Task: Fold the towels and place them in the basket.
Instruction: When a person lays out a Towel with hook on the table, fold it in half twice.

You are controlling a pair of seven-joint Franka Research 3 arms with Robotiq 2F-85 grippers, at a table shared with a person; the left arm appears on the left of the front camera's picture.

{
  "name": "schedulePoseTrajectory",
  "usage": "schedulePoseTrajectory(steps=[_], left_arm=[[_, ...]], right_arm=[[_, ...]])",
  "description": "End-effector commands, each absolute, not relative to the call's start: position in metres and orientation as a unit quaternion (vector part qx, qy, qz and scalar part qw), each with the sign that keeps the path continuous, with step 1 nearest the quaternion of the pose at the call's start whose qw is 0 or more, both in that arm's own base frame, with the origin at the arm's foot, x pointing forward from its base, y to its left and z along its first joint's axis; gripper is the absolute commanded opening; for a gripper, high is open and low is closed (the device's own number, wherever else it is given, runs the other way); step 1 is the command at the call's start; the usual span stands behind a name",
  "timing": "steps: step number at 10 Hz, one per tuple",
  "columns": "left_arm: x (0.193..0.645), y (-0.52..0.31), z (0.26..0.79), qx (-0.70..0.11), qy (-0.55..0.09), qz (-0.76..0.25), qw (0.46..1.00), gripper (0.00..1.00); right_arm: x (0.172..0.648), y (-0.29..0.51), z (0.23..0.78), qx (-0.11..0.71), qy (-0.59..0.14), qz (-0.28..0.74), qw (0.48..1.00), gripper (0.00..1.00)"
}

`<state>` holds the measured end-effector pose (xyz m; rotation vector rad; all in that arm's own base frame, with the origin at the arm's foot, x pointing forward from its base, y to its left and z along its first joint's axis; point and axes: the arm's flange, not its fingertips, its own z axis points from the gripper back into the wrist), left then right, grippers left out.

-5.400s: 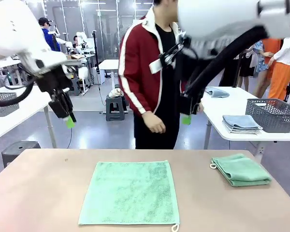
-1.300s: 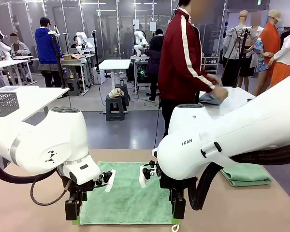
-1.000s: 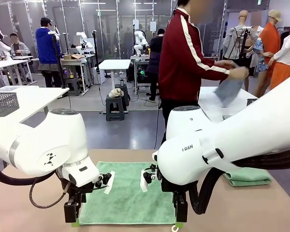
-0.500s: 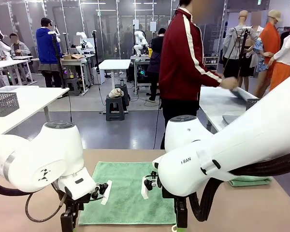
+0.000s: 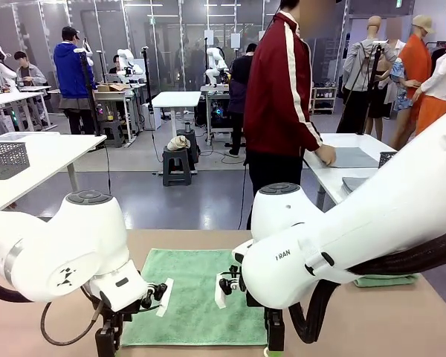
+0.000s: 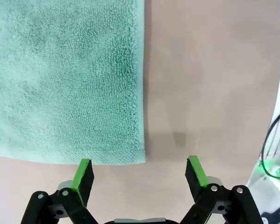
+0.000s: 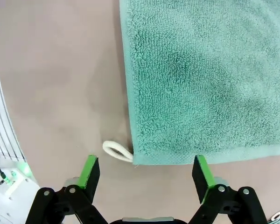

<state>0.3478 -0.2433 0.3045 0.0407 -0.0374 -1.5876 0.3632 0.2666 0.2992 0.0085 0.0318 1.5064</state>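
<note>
Left pincer (image 6: 139,168) and right pincer (image 7: 145,165) have sunk over towel's (image 5: 197,297) near corners.

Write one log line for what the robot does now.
left gripper: open, at towel corner | right gripper: open, at loop corner | towel: flat, unfolded

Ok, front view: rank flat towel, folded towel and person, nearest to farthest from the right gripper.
1. Flat towel, its near corner at the right gripper.
2. Folded towel, off to the right.
3. Person, standing farthest back.
</note>
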Motion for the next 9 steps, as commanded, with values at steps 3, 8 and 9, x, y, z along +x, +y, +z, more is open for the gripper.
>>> schedulePoseTrajectory(steps=[3,8,9], left_arm=[[0.351,-0.251,0.296,0.038,-0.041,-0.705,0.707,1.00],[0.355,-0.250,0.293,0.044,-0.046,-0.704,0.708,1.00],[0.356,-0.250,0.293,0.046,-0.048,-0.705,0.707,1.00]], right_arm=[[0.366,0.270,0.296,0.001,0.002,0.678,0.735,1.00],[0.370,0.269,0.288,0.016,0.004,0.682,0.731,1.00],[0.371,0.268,0.286,0.017,0.002,0.683,0.730,1.00]])
